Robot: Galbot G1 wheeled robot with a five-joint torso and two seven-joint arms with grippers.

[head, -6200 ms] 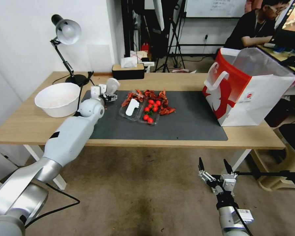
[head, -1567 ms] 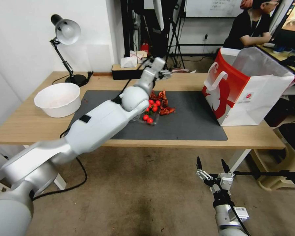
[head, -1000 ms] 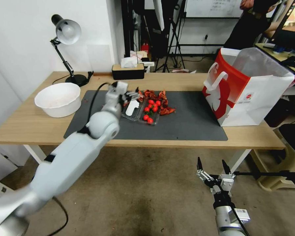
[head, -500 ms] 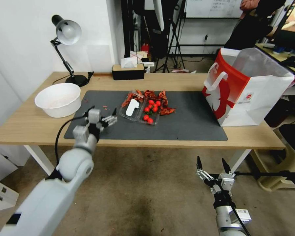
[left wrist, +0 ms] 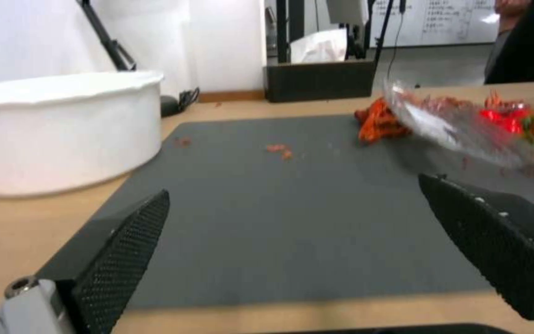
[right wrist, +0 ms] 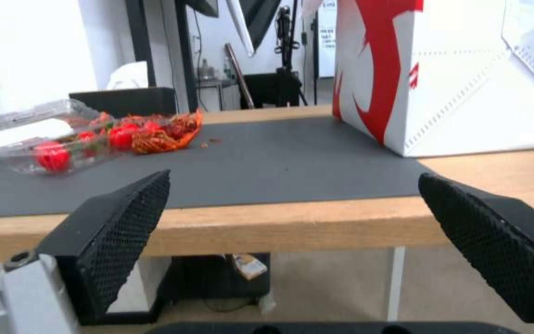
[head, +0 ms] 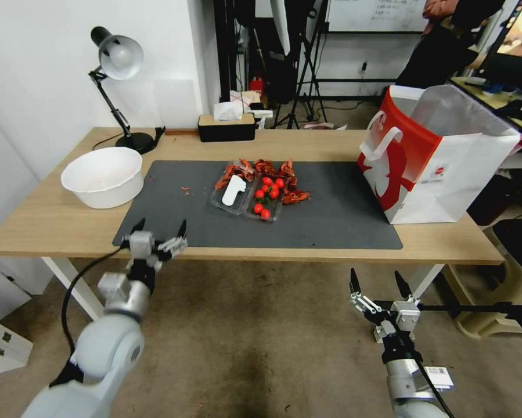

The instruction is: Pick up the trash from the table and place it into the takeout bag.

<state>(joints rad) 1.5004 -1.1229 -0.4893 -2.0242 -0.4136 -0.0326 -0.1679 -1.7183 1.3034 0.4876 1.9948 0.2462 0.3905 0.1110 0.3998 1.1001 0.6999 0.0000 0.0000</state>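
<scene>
Both grippers held low at the table's near edge

The left gripper [head: 160, 227] is spread empty by the table [head: 51, 223]; the right gripper [head: 377, 281] is likewise spread, below it.

I see the bag [head: 441, 168], red and white with white loop handles, standing upright and open at the right end of the tabletop [head: 46, 226], its base partly on the grey mat [head: 342, 215].

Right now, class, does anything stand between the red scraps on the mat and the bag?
Yes: the crayfish and clear trays lie between the scraps and the bag; the tomato tray sits on their right.
</scene>
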